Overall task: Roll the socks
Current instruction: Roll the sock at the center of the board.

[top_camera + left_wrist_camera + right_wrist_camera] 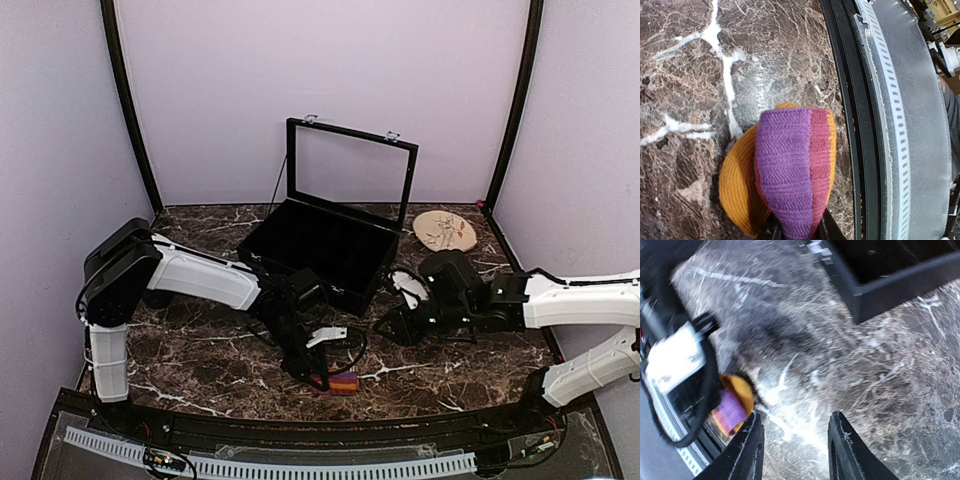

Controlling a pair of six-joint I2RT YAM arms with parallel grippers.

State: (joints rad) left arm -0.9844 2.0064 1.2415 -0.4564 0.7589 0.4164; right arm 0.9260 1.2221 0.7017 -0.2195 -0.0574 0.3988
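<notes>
One striped sock bundle (790, 170) is pinched in the left end effector (800, 235) by the tabletop's (685, 60) near edge, its long axis running straight out from the fingers. The right end effector (795, 450), half-parted and empty, hangs near on its right.

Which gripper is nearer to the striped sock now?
Left. The left gripper grips the striped sock; the right gripper hangs open to its right, not touching it.
</notes>
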